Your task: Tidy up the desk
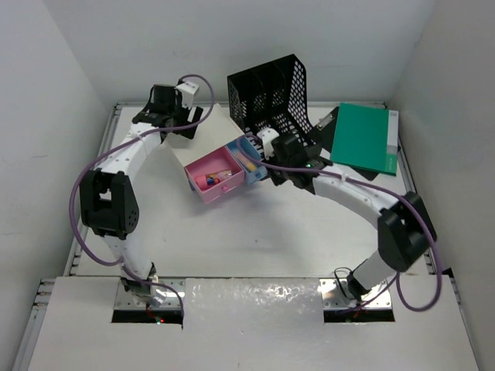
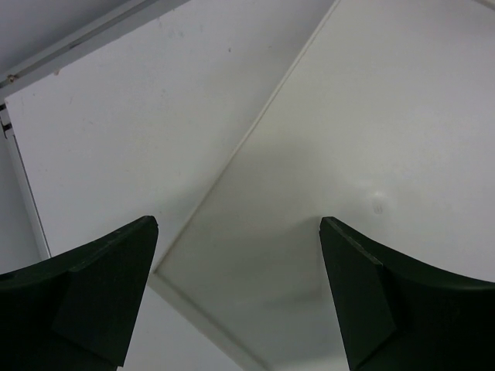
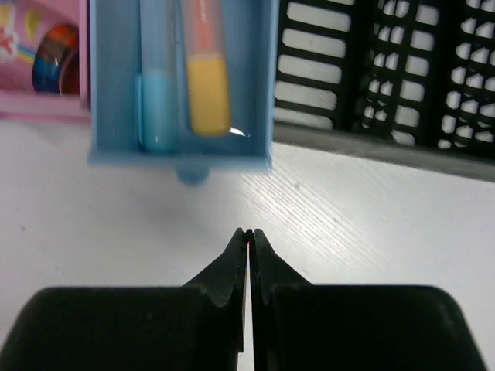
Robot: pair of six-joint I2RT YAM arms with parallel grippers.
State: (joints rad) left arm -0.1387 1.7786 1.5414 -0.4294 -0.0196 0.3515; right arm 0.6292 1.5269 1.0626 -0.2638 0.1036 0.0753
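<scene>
- Large flat white rectangular desk (image 1: 255, 239) lies beneath both arms.
- Left gripper (image 2: 240, 224) released, jaws wide apart, over the cream box top (image 2: 371, 154) near the far-left corner.
- Right gripper (image 3: 249, 232) clenched on nothing, just short of the open pale-blue plastic drawer (image 3: 116, 77).

Landmark: drawer box (image 1: 220, 131), standing on the desk (image 1: 255, 239).
Left drawer (image 1: 215, 176): pulled out of the box's front toward the arms. Small items lie in it, a tape roll (image 3: 56, 48) among them.
Right drawer (image 1: 249, 154): pulled out of the box directly beside the left drawer. Two pens (image 3: 205, 69) lie in it side by side, lengthwise.
File rack (image 1: 271, 97): behind and right of the box, just beside the right drawer.
Folder (image 1: 363, 137): well right of the box, beyond the rack, lying flat.
Left gripper (image 2: 238, 224): above the box's top, over its left edge.
Right gripper (image 3: 249, 236): before the box, near the right drawer's knob (image 3: 191, 174), apart from it.
</scene>
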